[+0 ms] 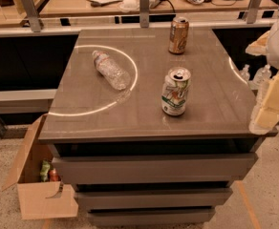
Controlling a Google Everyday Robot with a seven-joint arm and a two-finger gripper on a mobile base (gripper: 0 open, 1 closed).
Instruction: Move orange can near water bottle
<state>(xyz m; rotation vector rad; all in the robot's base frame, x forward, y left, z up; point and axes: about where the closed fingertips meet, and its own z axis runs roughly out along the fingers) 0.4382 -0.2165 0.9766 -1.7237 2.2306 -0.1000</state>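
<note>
The pale tool (272,101) hangs at the grey bench's (130,113) right edge, its state impossible to tell. Beyond it to the left, the slim copper-orange can (178,35) stands upright, well apart from the clear crinkled plastic bottle (111,69) lying farther left.

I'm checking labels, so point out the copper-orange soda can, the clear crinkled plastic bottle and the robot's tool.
Slim copper-orange soda can (178,36), camera view, mid-body.
Clear crinkled plastic water bottle (112,70), camera view, middle of its lying body.
Tool (273,99), camera view, pale yellow part, far right.
</note>
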